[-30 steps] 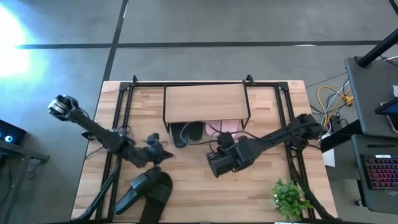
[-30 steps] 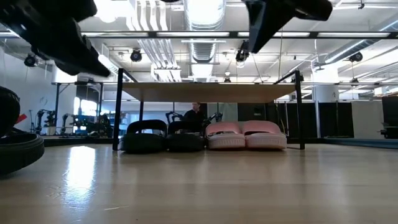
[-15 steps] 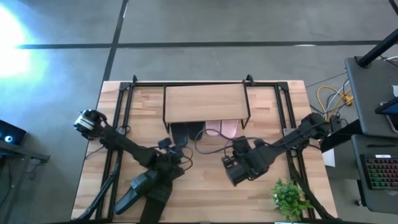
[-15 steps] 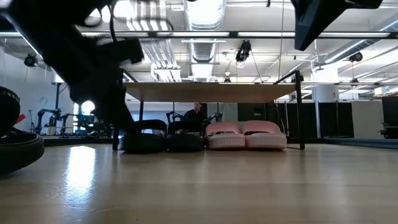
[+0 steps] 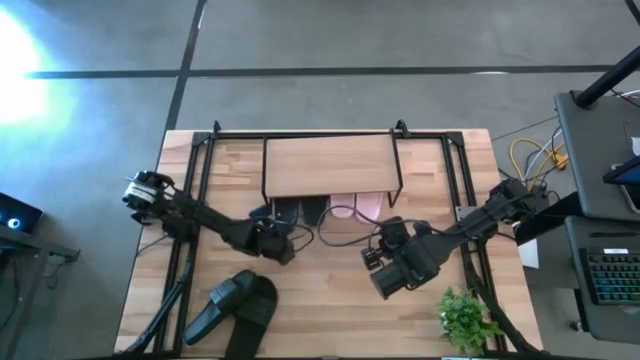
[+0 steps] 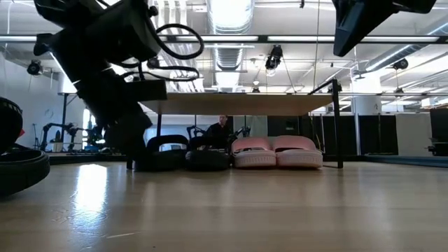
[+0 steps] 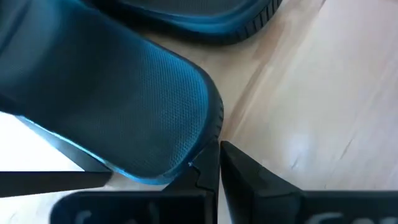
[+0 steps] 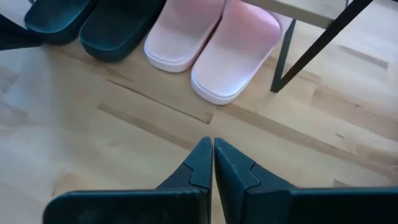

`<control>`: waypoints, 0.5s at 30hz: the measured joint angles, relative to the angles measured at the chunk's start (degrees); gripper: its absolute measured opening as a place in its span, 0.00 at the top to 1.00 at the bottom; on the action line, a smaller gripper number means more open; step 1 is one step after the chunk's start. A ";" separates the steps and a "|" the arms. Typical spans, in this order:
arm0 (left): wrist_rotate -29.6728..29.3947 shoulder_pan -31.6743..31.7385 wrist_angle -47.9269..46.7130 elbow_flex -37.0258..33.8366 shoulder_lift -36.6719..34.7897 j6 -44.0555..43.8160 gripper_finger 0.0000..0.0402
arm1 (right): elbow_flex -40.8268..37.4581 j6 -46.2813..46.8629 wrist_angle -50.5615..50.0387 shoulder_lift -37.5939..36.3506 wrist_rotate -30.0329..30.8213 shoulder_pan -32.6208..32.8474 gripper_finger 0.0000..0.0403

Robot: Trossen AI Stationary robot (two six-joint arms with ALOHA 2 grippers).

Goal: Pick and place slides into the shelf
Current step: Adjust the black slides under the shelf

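The shelf point(image 5: 330, 165) stands at the table's far middle. Under it lie two black slides point(image 5: 300, 212) and two pink slides point(image 8: 211, 37), flat on their soles, heels toward the near edge. Two more black slides point(image 5: 235, 308) lie at the near left. My left gripper point(image 7: 217, 165) is shut and low at the leftmost shelf slide point(image 7: 124, 106); in the low view its arm covers part of that slide. My right gripper point(image 8: 213, 158) is shut and hangs above bare wood in front of the pink slides. My left gripper has its shut fingertips point(image 7: 208, 155) against the rim of the leftmost black slide near its heel point(image 7: 202, 140). It slants down from the table's near left. The slide lies flat on the table beside the second black slide point(image 7: 186, 18).
A small potted plant point(image 5: 463, 315) stands at the near right corner. Black frame rails point(image 5: 195, 190) run along the table's left and right sides. The shelf's thin black legs point(image 8: 311, 50) stand beside the pink slides. A person point(image 6: 220, 129) sits far behind the table.
My left gripper has come down from high above the table and gone toward the shelf, tipping to point more steeply down, ending at the leftmost black slide's heel. My right gripper has drawn back from the shelf toward the table's right edge, staying high.
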 joint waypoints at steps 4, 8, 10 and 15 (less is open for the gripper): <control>0.60 0.25 -0.35 0.55 -0.76 1.84 1.00 | -0.26 0.02 0.03 0.00 0.05 0.00 0.98; -2.18 -0.01 0.45 1.69 -2.34 4.01 1.00 | -0.36 0.03 0.27 0.00 0.01 0.00 0.98; -3.48 1.10 0.34 0.95 -2.03 6.14 1.00 | -0.57 0.02 0.23 0.00 0.00 0.00 0.98; 0.98 2.74 0.05 0.73 -2.99 7.57 1.00 | -0.74 0.04 0.32 0.00 -0.31 0.00 0.98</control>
